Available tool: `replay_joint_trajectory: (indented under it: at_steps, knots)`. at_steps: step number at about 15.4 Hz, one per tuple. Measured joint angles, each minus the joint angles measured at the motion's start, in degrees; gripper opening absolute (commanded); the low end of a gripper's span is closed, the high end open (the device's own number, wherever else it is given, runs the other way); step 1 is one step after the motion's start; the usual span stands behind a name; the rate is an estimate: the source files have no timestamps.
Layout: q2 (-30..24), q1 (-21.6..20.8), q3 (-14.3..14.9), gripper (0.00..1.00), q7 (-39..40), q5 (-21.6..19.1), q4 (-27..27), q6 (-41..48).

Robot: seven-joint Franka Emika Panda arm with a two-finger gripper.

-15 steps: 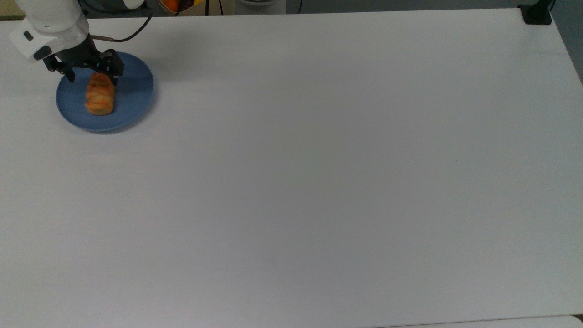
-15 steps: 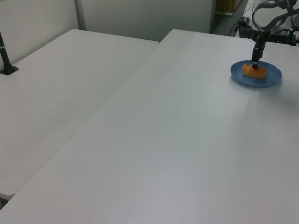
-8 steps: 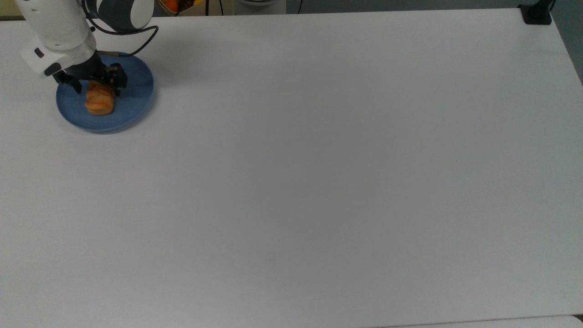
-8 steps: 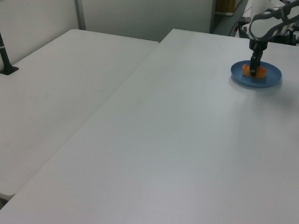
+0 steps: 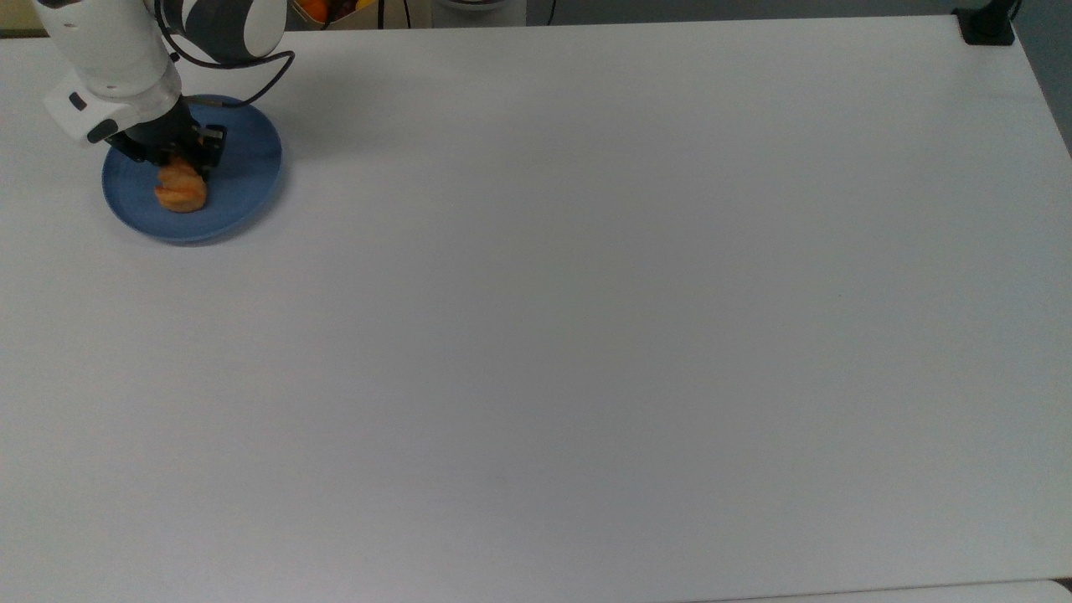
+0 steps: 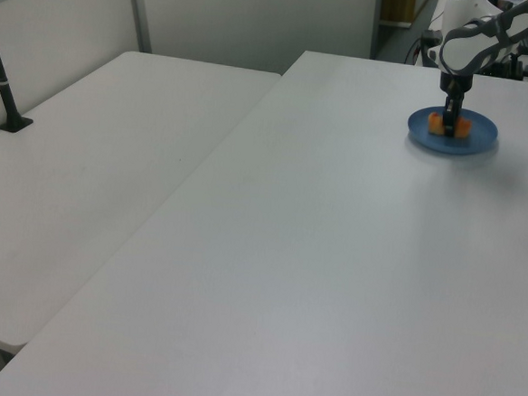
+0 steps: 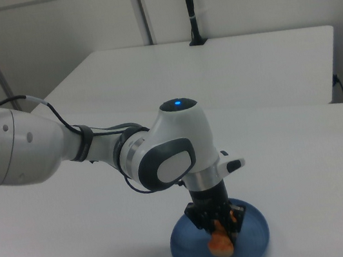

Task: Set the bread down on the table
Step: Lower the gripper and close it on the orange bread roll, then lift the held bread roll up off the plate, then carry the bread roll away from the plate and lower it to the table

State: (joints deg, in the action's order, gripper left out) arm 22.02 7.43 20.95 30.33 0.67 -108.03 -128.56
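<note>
The golden-orange bread point(image 5: 181, 195) lies on the round blue plate point(image 5: 244, 180) at the far left back of the white table point(image 5: 586, 335) in the top view. My gripper point(image 5: 174, 164) points straight down onto the middle of the bread, its black fingers pressed against both sides, shut on it. In the left view the gripper point(image 6: 448, 129) stands across the middle of the bread point(image 6: 463, 128) on the plate point(image 6: 478, 143). In the right view the gripper point(image 7: 218, 224) pinches the bread point(image 7: 221, 245), which rests on the plate point(image 7: 255, 236).
A black clamp point(image 5: 988, 25) sits at the table's back right corner in the top view. A second white table point(image 6: 84, 176) with a black post point(image 6: 4, 89) adjoins on the left view's left. The white arm point(image 7: 96, 150) reaches in over the table.
The gripper came down over the bread and its fingers closed in from a wide spread until they press its sides. The bread shifted slightly on the plate.
</note>
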Motion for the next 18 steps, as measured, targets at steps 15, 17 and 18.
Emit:
replay_joint_trajectory:
  at_steps: [15,17,18]
  knots:
    - [-13.6,-5.2,-7.2,0.40,-2.1,-3.5,10.6,14.4]
    - [-13.1,-6.8,-9.7,0.40,-5.0,-4.6,12.7,14.4]
    - [-12.5,-7.4,-11.4,0.40,-6.8,-4.7,13.8,14.4]
